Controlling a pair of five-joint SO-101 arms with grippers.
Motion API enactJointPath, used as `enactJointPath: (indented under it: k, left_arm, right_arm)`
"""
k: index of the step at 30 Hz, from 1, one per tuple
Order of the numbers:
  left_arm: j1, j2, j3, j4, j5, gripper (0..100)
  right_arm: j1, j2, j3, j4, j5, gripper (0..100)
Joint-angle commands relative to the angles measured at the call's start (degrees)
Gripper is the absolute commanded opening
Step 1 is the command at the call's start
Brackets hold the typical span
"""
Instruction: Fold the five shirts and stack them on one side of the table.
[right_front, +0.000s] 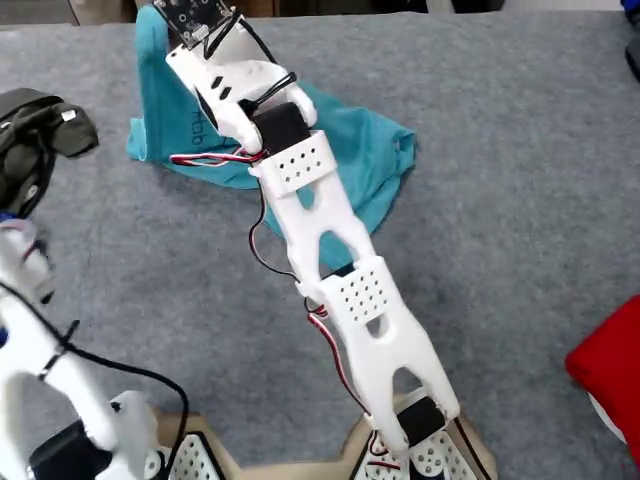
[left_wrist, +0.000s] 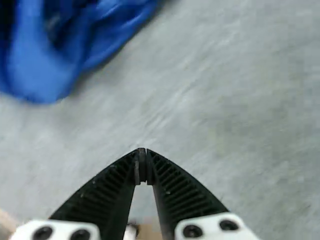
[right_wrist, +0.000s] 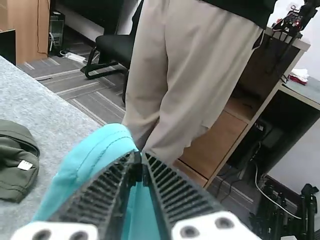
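Right arm (right_front: 320, 220) stretched long across tabletop (right_front: 500, 220) to far side. Right jaws pinch edge of teal shirt (right_front: 365, 150), lifted up between them; rest of shirt lies under arm, behind jaws. Left arm (right_front: 70, 390) tucked near its base. Left jaws closed, nothing inside, above bare tabletop. Blue shirt (left_wrist: 45, 50) lies ahead of them, apart.

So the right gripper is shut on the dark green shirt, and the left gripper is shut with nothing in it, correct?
Not quite: the right gripper is shut on the crumpled teal fabric shirt, as the right wrist view shows; the dark green fabric shirt lies apart on the grey table. The left gripper is indeed shut with nothing in it.
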Motion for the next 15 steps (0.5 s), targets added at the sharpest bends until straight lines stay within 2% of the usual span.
enactJointPath:
  k: [1, 5, 10, 15]
  left_arm:
    - [11.08, -1.27, -3.08, -12.92, 2.64, 2]
    - [18.73, 1.54, 1.58, -36.75, 2.37, 2]
    - [21.27, 11.03, 9.49, -63.56, 2.11, 2]
    - [21.8, 26.15, 9.32, -79.74, 0.88, 2]
  right_arm:
    - [1.8, -6.55, -3.3, -1.93, -0.18, 0.5]
    - [3.74, -6.64, -3.38, -3.25, -0.18, 0.5]
    - [5.49, -6.64, -3.38, -8.09, -0.18, 0.5]
    - [5.49, -6.55, -3.3, -11.96, -0.18, 0.5]
